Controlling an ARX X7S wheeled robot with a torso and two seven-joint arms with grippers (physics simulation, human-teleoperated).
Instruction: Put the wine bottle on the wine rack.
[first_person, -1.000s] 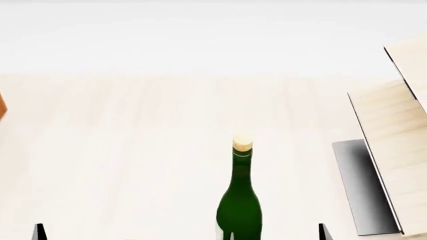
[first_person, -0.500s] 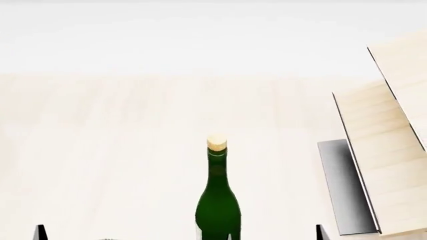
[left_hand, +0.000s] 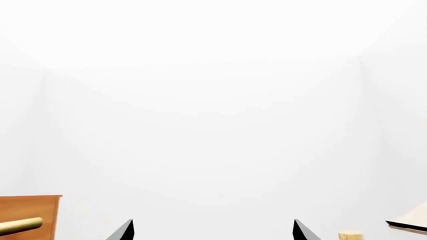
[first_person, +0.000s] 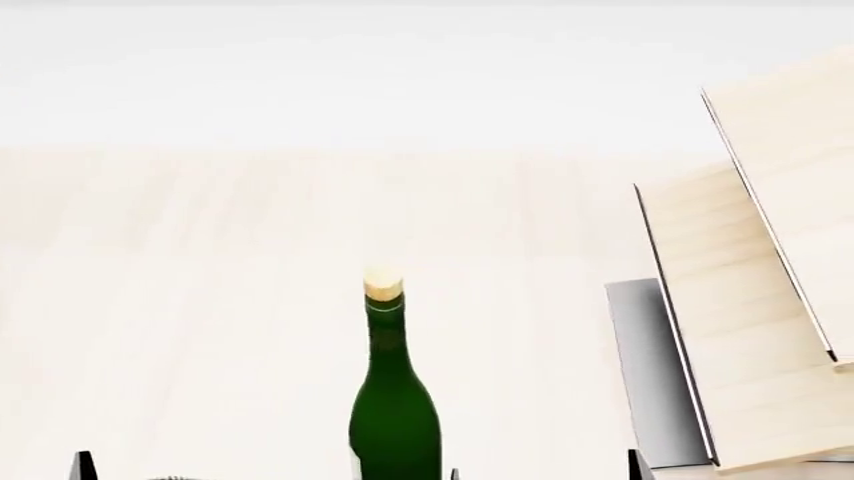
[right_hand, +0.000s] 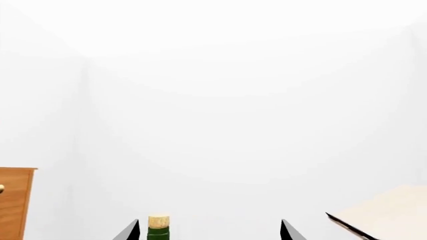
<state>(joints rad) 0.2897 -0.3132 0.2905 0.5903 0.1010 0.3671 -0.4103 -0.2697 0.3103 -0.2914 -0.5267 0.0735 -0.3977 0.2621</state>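
The wine bottle (first_person: 394, 410) stands upright on the pale wood table, dark green with a tan cork (first_person: 383, 285); its lower part is cut off by the head view's bottom edge. The wine rack (first_person: 747, 290), tilted light wood panels on a grey metal base (first_person: 651, 380), stands to its right. My right gripper (right_hand: 210, 231) is open and empty, and the bottle's cork (right_hand: 158, 221) shows beyond it, close to one fingertip (right_hand: 131, 230). My left gripper (left_hand: 213, 231) is also open and empty, with the cork (left_hand: 349, 235) off to one side.
A reddish-brown cabinet (left_hand: 30, 212) with a brass handle (left_hand: 20, 226) shows in both wrist views, on the far side of the bottle from the rack. A rack panel corner (right_hand: 380, 212) shows in the right wrist view. White walls rise behind the table.
In the head view the bottle and the rack have slid leftward in the picture, and more of the rack now shows. Gripper tips stay at the bottom edge.
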